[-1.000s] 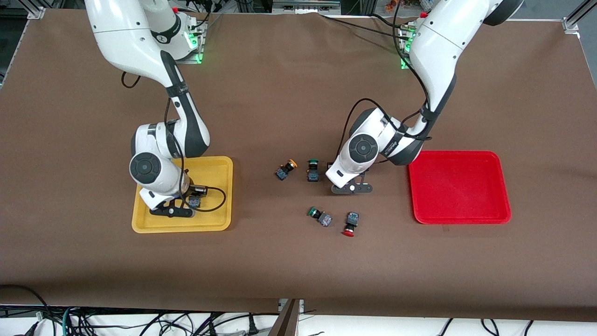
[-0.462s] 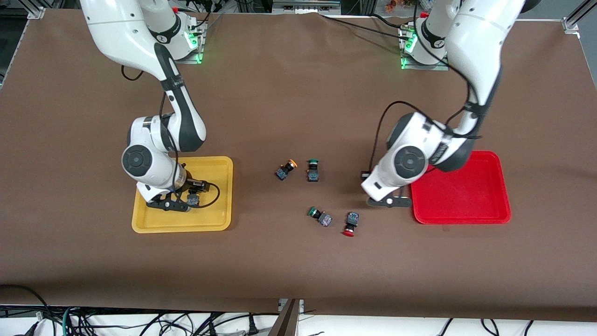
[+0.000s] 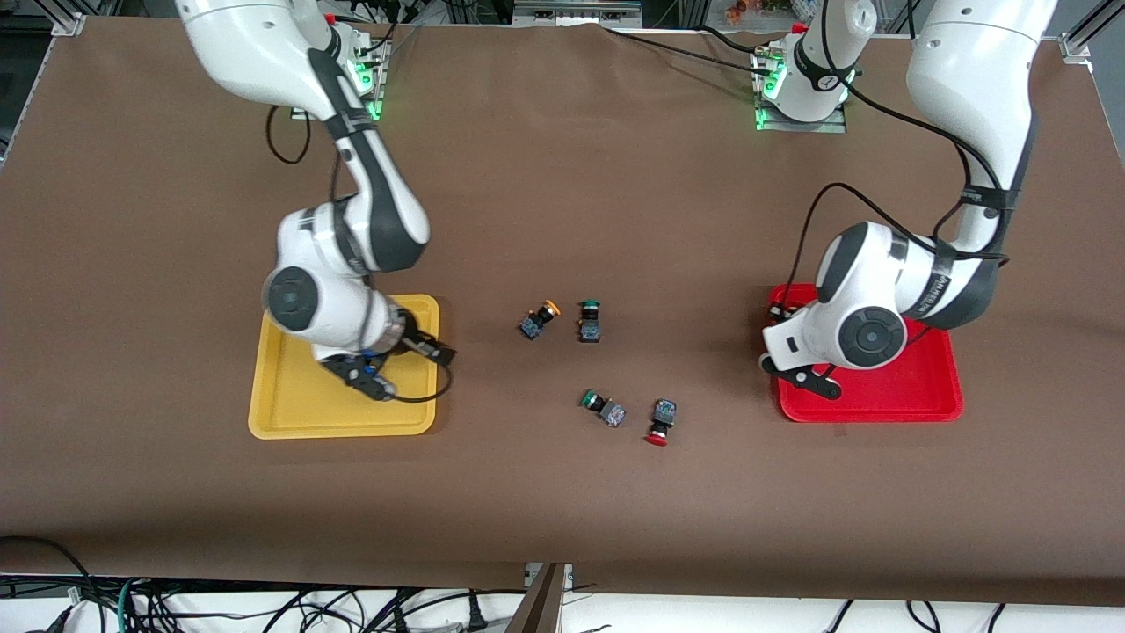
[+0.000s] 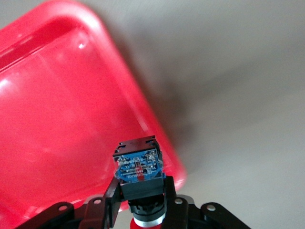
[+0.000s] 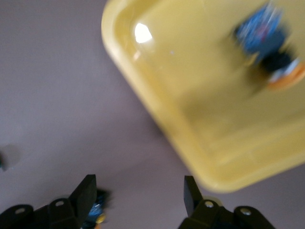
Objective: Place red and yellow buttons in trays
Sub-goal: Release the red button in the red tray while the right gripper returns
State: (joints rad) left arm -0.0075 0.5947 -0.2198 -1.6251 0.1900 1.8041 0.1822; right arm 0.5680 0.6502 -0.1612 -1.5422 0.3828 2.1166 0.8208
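The left gripper (image 4: 142, 210) has swung from mid-tabletop to the shallow red plastic tray (image 3: 914, 396), jaws clamped on a red-capped button (image 4: 139, 168): ready to drop. The right gripper (image 5: 138, 195), jaws wide and empty, has left a yellow-capped button (image 5: 271, 45) in the yellow tray (image 3: 290, 413). One yellow-capped button (image 3: 537, 320), one red-capped (image 3: 661, 421) and two green-capped switches (image 3: 590, 320) remain mid-table, unobstructed.

My red tray (image 4: 62, 119) and yellow tray (image 5: 224, 119) look like glossy, smooth plastic; the brown worktop (image 3: 562, 501) looks matt, like cloth.
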